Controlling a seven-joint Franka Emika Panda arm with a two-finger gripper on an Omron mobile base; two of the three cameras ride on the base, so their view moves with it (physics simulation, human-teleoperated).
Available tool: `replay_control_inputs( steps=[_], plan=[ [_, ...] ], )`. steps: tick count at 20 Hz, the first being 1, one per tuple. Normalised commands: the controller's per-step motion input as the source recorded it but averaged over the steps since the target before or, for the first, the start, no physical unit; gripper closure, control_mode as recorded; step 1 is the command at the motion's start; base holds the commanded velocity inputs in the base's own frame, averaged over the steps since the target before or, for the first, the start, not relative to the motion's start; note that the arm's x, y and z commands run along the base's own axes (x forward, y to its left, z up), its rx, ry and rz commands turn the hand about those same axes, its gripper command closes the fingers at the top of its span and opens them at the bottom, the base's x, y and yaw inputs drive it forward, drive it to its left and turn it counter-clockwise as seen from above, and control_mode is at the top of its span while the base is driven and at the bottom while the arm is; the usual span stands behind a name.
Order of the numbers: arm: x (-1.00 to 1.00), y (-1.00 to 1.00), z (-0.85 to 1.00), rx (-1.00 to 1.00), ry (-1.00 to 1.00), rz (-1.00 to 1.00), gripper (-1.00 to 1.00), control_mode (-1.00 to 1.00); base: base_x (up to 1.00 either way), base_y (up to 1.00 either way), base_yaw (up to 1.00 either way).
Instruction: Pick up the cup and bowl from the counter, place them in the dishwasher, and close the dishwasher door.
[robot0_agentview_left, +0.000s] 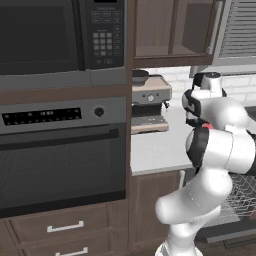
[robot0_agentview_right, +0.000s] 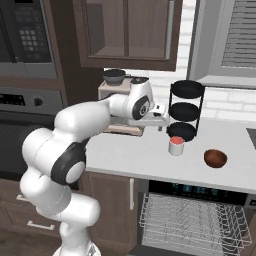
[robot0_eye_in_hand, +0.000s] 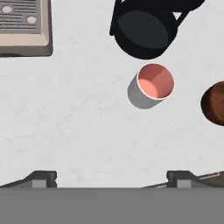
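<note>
1. Left base view: your white arm blocks most of the pale grey stone counter (robot0_agentview_left: 150, 150); the grey wire dishwasher rack (robot0_agentview_left: 240, 195) shows behind it.
2. Right base view: the small white cup with pink inside (robot0_agentview_right: 176, 145) stands upright beside the black three-tier stand (robot0_agentview_right: 186, 110); the brown round bowl (robot0_agentview_right: 215, 158) sits apart to its right. The dishwasher (robot0_agentview_right: 192, 220) gapes below.
3. Hand view: your gripper (robot0_eye_in_hand: 111, 178) is released, jaws wide, above bare counter, nothing held.

Bowl (robot0_eye_in_hand: 214, 103) cut off by the right edge of the hand view. Coffee machine (robot0_eye_in_hand: 24, 27) cropped at that view's top left corner. Dishwasher (robot0_agentview_right: 195, 220) racks run off the bottom of the right base view; in the left base view the right edge cuts them off.
</note>
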Motion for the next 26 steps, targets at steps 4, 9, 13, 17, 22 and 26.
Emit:
replay_control_inputs(
  steps=[4,9,13,17,22,26],
  plan=[
    [0.00,-0.04,-0.50,0.00,0.08,-0.02,-1.00,-1.00,0.00,0.00,0.00],
    [0.24,-0.12,-0.53,0.00,0.06,0.00,-1.00,-1.00,0.00,0.00,0.00],
    [0.48,-0.38,-0.38,0.00,0.05,0.00,-1.00,-1.00,0.00,0.00,0.00],
    [0.39,-0.53,-0.02,0.02,0.01,0.00,-1.00,-1.00,0.00,0.00,0.00],
    [0.04,-0.13,0.00,0.01,-0.01,0.00,-1.00,-1.00,0.00,0.00,0.00],
    [0.05,0.00,-0.12,0.00,0.00,0.00,-1.00,-1.00,0.00,0.00,0.00]
  ],
)
